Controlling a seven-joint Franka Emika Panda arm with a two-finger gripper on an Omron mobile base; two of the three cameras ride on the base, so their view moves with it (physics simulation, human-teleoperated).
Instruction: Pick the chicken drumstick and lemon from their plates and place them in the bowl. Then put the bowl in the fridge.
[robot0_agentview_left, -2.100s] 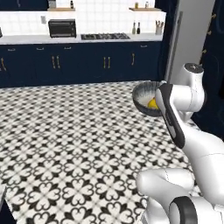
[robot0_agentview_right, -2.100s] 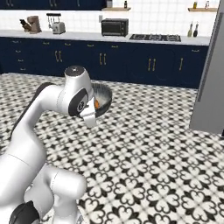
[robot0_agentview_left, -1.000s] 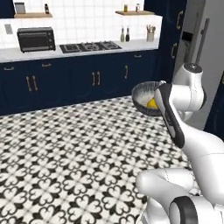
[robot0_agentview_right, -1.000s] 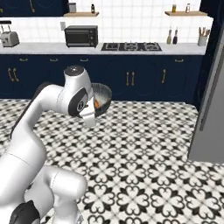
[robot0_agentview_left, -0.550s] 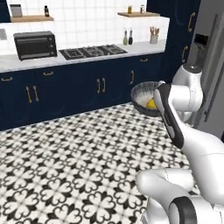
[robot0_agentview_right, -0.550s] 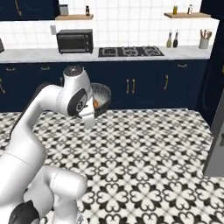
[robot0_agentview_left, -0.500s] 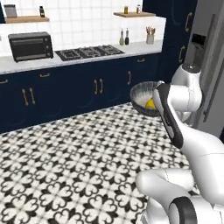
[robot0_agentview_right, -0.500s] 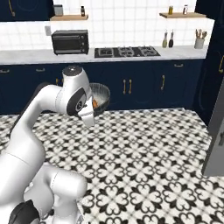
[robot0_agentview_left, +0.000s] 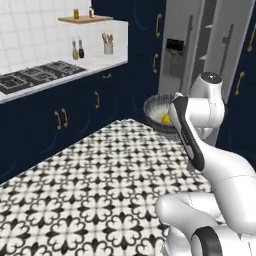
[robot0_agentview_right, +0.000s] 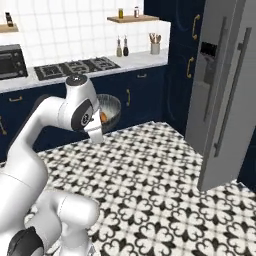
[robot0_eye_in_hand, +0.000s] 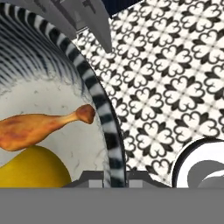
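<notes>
In the left base view, we are holding the bowl (robot0_agentview_left: 161, 111) up in the air in front of our arm. The lemon (robot0_agentview_left: 166, 119) is sitting inside it, a little yellow bit peeking out. The fridge (robot0_agentview_left: 200, 55) is standing just behind the bowl. Its door looks a bit open to us, but we are not sure. If it is not open wide enough, the bowl could bump the door and tip.

In the right base view, we are seeing the bowl (robot0_agentview_right: 107, 113) behind our arm, with something orange inside. The fridge (robot0_agentview_right: 227, 95) is standing well apart on the right, with its long dark handle (robot0_agentview_right: 230, 86). The floor (robot0_agentview_right: 160, 175) is far below the bowl. If our hold is slipping, the bowl could fall down there and the food could roll away.

In the hand view, we are looking right along the bowl's rim (robot0_eye_in_hand: 103, 113). The chicken drumstick (robot0_eye_in_hand: 39, 126) is lying inside, and the lemon (robot0_eye_in_hand: 33, 168) is touching it. Our hand (robot0_eye_in_hand: 116, 180) is pinching the rim, we think, with the tips barely showing. It is only a thin edge hold, so a fast turn could tilt the bowl and spill the food.
</notes>
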